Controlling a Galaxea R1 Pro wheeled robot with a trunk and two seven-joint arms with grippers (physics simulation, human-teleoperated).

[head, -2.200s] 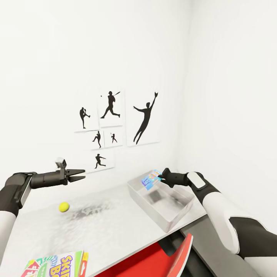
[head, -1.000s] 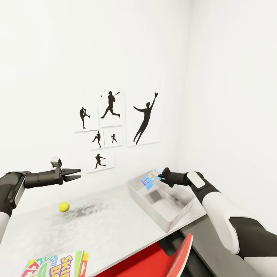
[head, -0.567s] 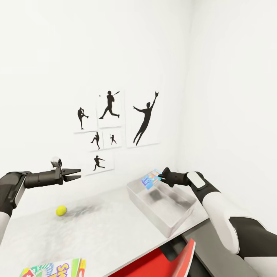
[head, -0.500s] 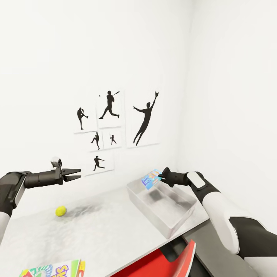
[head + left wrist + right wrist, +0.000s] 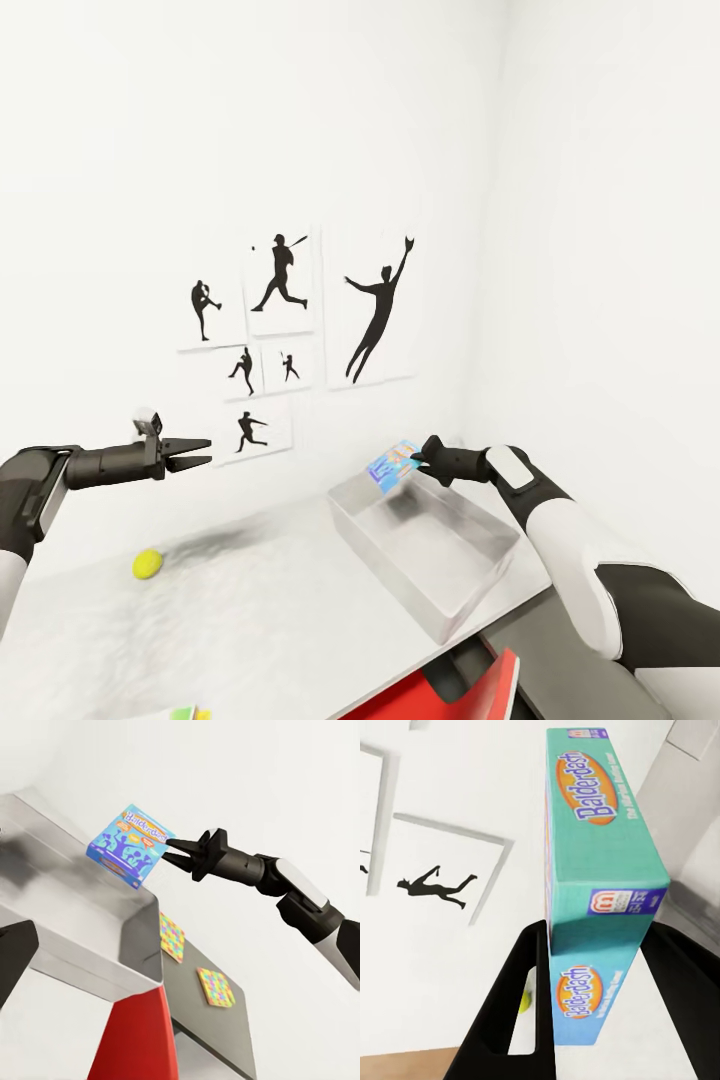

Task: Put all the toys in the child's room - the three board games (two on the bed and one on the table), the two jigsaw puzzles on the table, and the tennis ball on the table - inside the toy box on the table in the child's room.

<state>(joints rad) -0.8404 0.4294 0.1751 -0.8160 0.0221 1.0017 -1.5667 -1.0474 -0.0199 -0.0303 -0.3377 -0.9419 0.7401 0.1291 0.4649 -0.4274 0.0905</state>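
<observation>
My right gripper point(image 5: 424, 461) is shut on a blue-teal Balderdash board game point(image 5: 393, 463), held above the far rim of the clear toy box point(image 5: 432, 548) on the white table point(image 5: 270, 610). In the right wrist view the board game point(image 5: 600, 855) stands edge-on between my fingers point(image 5: 521, 1020). The left wrist view shows the same board game point(image 5: 131, 844), the right gripper point(image 5: 171, 849) and two colourful jigsaw puzzles point(image 5: 172, 937) point(image 5: 216, 987) on a grey surface beside the toy box point(image 5: 82, 922). A yellow tennis ball point(image 5: 147, 563) lies on the table, below my open left gripper point(image 5: 198, 452).
Baseball silhouette posters point(image 5: 290, 330) hang on the wall behind the table. A red object point(image 5: 445, 690) sits below the table's near edge. A sliver of another colourful box point(image 5: 180, 714) shows at the table's front edge. The room corner is behind the toy box.
The head camera has shifted, so table, ball and posters slide in view. My left arm drew back leftward early on, then stayed. The right gripper still holds the board game over the box.
</observation>
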